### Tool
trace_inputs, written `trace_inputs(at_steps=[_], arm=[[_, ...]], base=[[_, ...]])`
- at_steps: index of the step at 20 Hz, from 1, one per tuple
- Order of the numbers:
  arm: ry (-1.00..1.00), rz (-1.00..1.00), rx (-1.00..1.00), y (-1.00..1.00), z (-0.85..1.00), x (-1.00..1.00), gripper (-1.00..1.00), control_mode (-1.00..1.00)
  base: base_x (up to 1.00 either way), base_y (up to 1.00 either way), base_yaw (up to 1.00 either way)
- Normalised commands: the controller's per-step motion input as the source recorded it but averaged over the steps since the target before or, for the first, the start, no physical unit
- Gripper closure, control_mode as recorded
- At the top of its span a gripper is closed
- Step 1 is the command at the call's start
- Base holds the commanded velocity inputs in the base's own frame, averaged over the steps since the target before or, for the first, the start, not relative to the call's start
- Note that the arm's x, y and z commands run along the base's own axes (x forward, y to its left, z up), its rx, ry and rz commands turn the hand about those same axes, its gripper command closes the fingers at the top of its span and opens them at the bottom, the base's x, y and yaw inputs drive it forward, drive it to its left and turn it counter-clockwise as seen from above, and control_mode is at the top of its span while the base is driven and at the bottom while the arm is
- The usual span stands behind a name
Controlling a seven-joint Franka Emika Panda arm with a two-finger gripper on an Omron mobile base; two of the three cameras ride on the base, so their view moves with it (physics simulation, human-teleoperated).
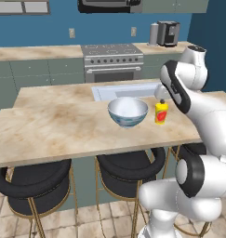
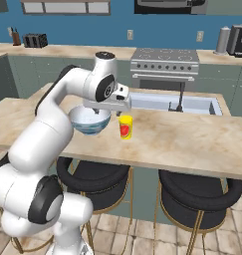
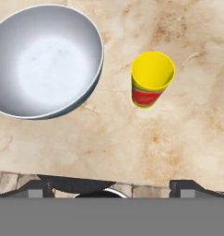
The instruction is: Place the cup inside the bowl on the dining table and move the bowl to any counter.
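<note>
Stools (image 1: 35, 181) are seen nearest, tucked under the dining table (image 1: 54, 135) edge. Gripper (image 3: 111, 186) is held above the table's near edge, looking down; jaws are spread wide, nothing held. Cup (image 3: 151, 79) is seen upright on the slab, off-centre from the gripper axis in the hand view, so it is not yet aligned between the fingertips. Bowl (image 3: 44, 60) is empty, just beside the cup but apart from it.

Risks, as judged from here:
- If the descent is made without centring, a fingertip could be landed on the cup rim and the cup tipped or knocked towards the bowl.
- Cup is tapered and slick-looking; a grip taken too high could slip.
- Bowl could be nudged by the wrist, given the small gap.

Further back, a sink (image 2: 177, 103) is set in the counter (image 2: 58, 51), with a stove (image 1: 112, 60) behind.
</note>
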Motion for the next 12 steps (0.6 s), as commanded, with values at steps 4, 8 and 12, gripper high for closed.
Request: trace_inputs(at_steps=[4,8,12], arm=[[0.00,0.00,0.00,-0.27,0.00,0.15,-1.00,-1.00],[0.00,0.00,0.00,-0.25,0.00,0.22,-1.00,-1.00],[0.00,0.00,0.00,-0.18,0.00,0.27,-1.00,-1.00]], base=[[0.00,0.00,0.00],[0.00,0.00,0.00],[0.00,0.00,0.00]])
